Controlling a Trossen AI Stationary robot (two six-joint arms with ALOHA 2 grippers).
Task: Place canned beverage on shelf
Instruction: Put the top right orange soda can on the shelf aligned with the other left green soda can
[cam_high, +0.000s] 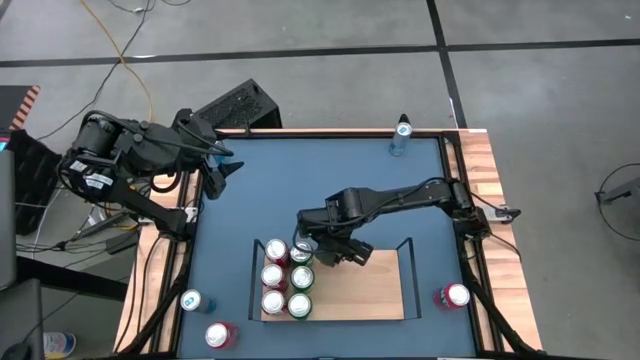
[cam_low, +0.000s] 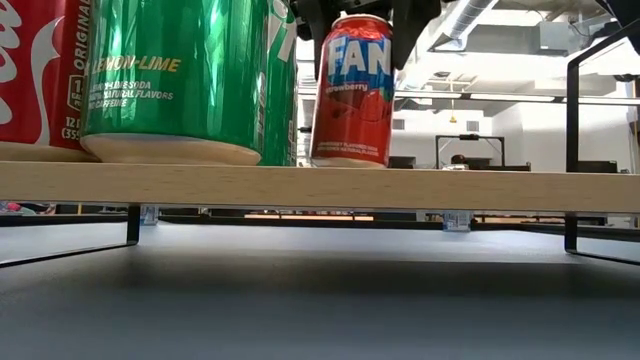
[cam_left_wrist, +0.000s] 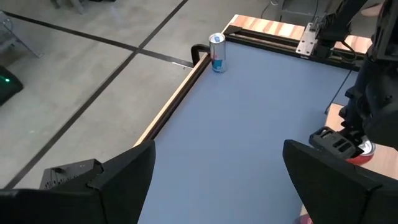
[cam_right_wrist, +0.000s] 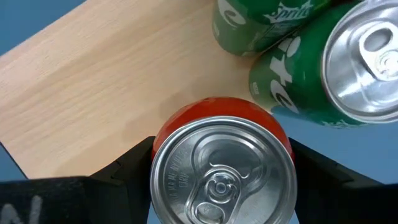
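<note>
Right gripper (cam_high: 332, 249), reaching down, clasps the red can (cam_low: 352, 90) (standing upright) on the shelf (cam_low: 320, 186).

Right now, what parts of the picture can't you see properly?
- Red can: its top is hidden by the right claw in the low view.
- Red can at the left: cut off by the low view's edge.
- Small can: too small to read in the high view.

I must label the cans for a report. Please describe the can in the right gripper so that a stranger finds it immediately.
Find the light-wood shelf on the blue table. At its far left, cans stand in two columns. The right gripper holds the red strawberry Fanta can starting a third column, beside green Sprite cans.
</note>
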